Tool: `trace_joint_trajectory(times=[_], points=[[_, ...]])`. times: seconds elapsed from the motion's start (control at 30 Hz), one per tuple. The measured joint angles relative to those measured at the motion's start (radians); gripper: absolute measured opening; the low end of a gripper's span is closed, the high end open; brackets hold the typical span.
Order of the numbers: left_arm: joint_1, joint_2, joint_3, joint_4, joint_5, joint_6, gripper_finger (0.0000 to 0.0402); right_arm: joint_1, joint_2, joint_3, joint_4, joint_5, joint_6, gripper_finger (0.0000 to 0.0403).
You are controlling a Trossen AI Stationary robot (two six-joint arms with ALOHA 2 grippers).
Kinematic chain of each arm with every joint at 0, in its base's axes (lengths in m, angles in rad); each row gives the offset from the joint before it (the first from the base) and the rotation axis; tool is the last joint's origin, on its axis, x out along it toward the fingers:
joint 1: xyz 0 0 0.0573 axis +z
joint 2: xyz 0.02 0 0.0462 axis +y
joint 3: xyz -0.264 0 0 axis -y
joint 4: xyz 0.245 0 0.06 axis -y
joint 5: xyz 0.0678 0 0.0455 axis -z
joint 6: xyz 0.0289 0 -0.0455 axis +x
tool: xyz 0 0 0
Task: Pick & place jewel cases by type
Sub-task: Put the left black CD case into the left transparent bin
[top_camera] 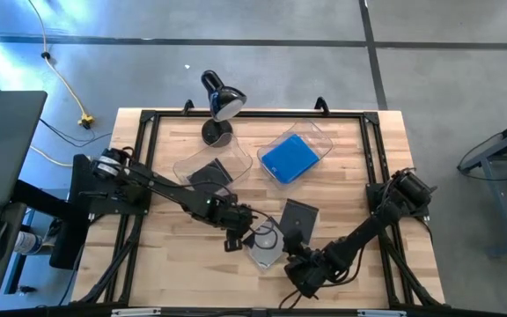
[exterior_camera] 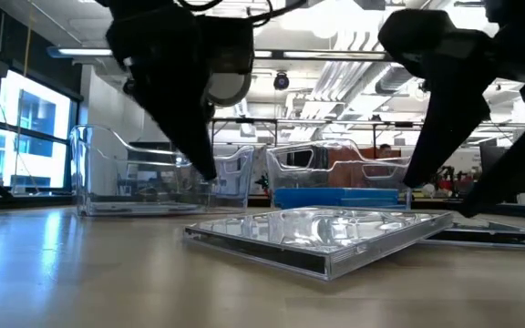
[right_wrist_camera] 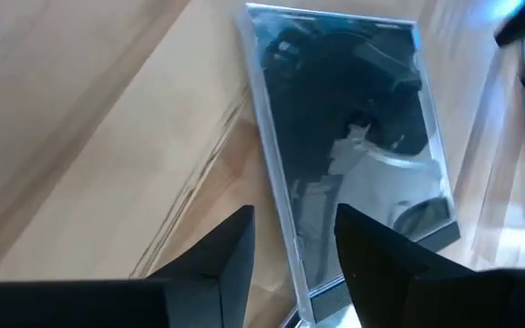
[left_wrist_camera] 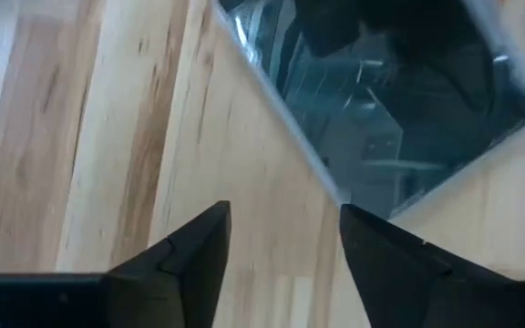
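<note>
- Two bins sit at the far side of the table [top_camera: 148, 264]; the right-hand clear bin [top_camera: 319, 145] holds the blue jewel cases [top_camera: 289, 158], the left-hand clear bin [top_camera: 236, 163] holds one dark case [top_camera: 209, 173]
- two more dark/clear cases are out on the wood near the front edge; the silvery case [top_camera: 265, 242] lies tilted, one edge propped on the dark flat case [top_camera: 299, 217] just beside it, which shows best in the low view
- left gripper [left_wrist_camera: 285, 246] hangs low right at a corner of the silvery case, fingers [left_wrist_camera: 203, 241] apart and nothing between them; it isn't gripping anything
- right gripper [right_wrist_camera: 294, 246] is near the front of the table, aimed along an edge of the silvery case; its fingers stand apart too, nothing clamped
- my guess at the step: get the silvery case into the left-hand bin with the other dark one; I'd use the raised edge, slide one finger under and one over, close square on the rim rather than the corner so it doesn't pivot; lift slowly so the lower case isn't dragged along
- no brands, labels or writing readable anywhere; the case faces only show reflections
</note>
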Motion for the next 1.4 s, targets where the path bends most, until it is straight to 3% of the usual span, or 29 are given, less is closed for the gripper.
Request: trace_joint_trajectory(times=[0.2, 0.67, 0.93, 1.27, 1.4], points=[[-0.001, 0.0, 0.001, 0.128, 0.058, -0.009, 0.0229, -0.008, 0.015, 0.0, 0.006, 0.014, -0.032, 0.014], [0.058, 0.083, 0.0, 0.168, 0.087, -0.04, 0.023, -0.015, 0.082, 0.0, 0.026, 0.13, -0.142, 0.014], [0.13, 0.127, 0.002, 0.214, 0.264, -0.045, 0.023, -0.022, 0.084, 0.0, 0.019, 0.125, -0.154, 0.014], [0.138, 0.129, -0.001, 0.297, 0.341, -0.043, 0.023, -0.069, 0.084, 0.0, -0.003, 0.13, -0.243, 0.014], [0.137, 0.129, -0.001, 0.295, 0.323, -0.042, 0.023, -0.08, 0.084, 0.0, -0.014, 0.141, -0.248, 0.014]])
